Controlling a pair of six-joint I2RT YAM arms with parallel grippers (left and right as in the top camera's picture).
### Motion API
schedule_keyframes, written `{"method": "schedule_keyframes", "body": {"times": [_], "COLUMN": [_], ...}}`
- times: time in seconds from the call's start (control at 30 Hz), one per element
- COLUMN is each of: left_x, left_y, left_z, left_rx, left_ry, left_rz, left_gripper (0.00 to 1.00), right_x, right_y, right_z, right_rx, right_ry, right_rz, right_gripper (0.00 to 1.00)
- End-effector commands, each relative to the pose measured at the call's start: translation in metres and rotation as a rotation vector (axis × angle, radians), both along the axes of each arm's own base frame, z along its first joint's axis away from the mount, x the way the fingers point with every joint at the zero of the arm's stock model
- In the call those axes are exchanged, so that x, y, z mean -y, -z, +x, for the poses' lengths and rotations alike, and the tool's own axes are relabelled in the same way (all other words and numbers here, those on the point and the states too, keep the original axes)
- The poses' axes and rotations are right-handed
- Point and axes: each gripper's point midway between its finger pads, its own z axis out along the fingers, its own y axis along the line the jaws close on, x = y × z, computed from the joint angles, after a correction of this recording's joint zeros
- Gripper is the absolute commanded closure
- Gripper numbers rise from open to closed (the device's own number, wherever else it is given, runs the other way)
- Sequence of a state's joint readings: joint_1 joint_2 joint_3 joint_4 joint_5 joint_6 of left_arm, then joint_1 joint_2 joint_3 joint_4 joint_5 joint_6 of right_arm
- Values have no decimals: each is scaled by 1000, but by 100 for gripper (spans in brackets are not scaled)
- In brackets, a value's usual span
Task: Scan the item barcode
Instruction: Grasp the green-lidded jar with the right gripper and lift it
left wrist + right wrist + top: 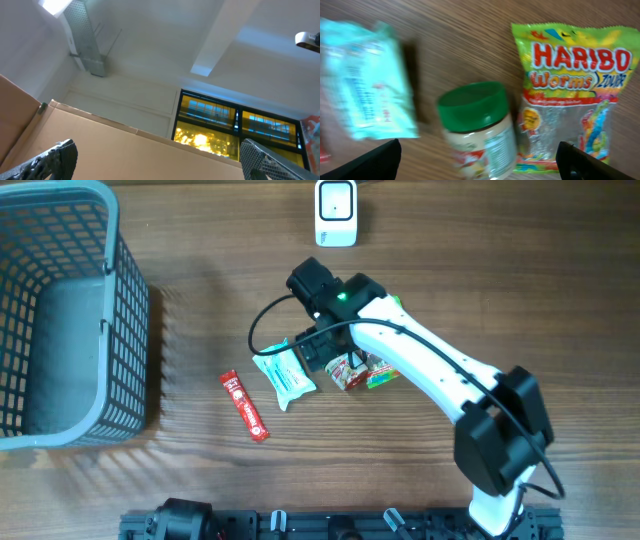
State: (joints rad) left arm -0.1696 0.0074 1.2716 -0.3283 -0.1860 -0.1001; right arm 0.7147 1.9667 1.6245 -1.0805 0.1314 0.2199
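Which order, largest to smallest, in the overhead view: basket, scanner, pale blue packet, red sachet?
1. basket, by far the largest.
2. pale blue packet and scanner: they look alike, so no ranking.
3. red sachet: long but thin, the smallest.

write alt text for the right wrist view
A small jar with a green lid sits on the wooden table below the open tool, whose dark fingers show at the bottom corners. A Haribo worms sweet bag lies at the picture's right, a blurred pale blue packet at its left.
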Motion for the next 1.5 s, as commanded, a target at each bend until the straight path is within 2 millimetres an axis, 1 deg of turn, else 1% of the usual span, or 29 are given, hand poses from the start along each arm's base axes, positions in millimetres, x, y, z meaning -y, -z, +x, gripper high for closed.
{"method": "schedule_keyframes", "body": {"times": [0.0, 0.07, 0.17, 0.23, 0.27, 0.37, 0.4, 0.43, 0.5, 0.53, 0.57, 0.63, 0.67, 0.7, 0.8, 0.83, 0.9, 0.93, 0.97, 1.07, 1.13, 1.23, 1.33, 1.4, 1.47], "left_x": [0, 0, 0, 0, 0, 0, 0, -1, -1, -1, -1, 0, -1, 0, 0, -1, -1, -1, -1, -2, -6, -11, -15, -20, -32], "left_y": [1, 1, 1, 1, 1, 1, 1, 1, 1, 1, 1, 1, 1, 1, 1, 1, 1, 1, 1, 0, -1, 0, 7, 14, 21], "left_z": [0, 0, 0, 0, 0, 0, 0, 0, 0, 0, 0, 0, 0, 0, 0, 0, 0, 0, 0, -2, -3, -2, 5, 12, 15], "left_rx": [1, 1, 1, 1, 1, 0, 1, 1, 1, 1, 1, 1, 1, 1, 1, 1, 1, 1, 2, 9, 13, 9, -33, -76, -109], "left_ry": [3, 3, 3, 3, 3, 3, 3, 3, 3, 3, 3, 3, 3, 3, 3, 2, 2, 2, 2, -3, -14, -31, -50, -78, -127], "left_rz": [-12, -12, -12, -12, -12, -12, -12, -13, -13, -13, -13, -12, -13, -12, -12, -13, -13, -13, -13, -21, -37, -60, -77, -103, -157], "left_gripper": [0, 0, 0, 0, 0, 0, 0, 0, 0, 0, 0, 0, 0, 0, 0, 0, 0, 0, 0, 0, 0, 0, 0, 0, 0], "right_x": [14, 13, 18, 18, 17, 13, 12, 11, 9, 3, -2, -16, -22, -27, -52, -60, -69, -74, -84, -101, -107, -107, -108, -110, -111], "right_y": [41, 53, 73, 84, 86, 87, 87, 87, 86, 83, 79, 62, 54, 47, 15, 8, -1, -6, -21, -54, -79, -97, -106, -116, -118], "right_z": [-10, -15, -24, -31, -32, -31, -29, -29, -28, -29, -29, -28, -28, -28, -32, -35, -40, -43, -48, -50, -50, -50, -50, -52, -54], "right_rx": [-80, -112, -142, -166, -170, -164, -157, -157, -156, -169, -179, -200, -210, -220, -285, -318, -379, -417, -491, -565, -566, -531, -474, -432, -381], "right_ry": [-63, -66, -66, -67, -67, -62, -41, -35, -15, -20, -21, -27, -30, -33, -45, -48, -50, -55, -99, -215, -336, -460, -565, -652, -729], "right_rz": [-124, -126, -137, -117, -109, -90, -82, -76, -64, -38, -15, 43, 69, 91, 224, 278, 367, 421, 560, 824, 994, 1126, 1195, 1271, 1321], "right_gripper": [1, 1, 1, 4, 6, 16, 22, 29, 37, 41, 42, 48, 49, 50, 50, 50, 50, 50, 50, 51, 50, 51, 50, 51, 50]}}
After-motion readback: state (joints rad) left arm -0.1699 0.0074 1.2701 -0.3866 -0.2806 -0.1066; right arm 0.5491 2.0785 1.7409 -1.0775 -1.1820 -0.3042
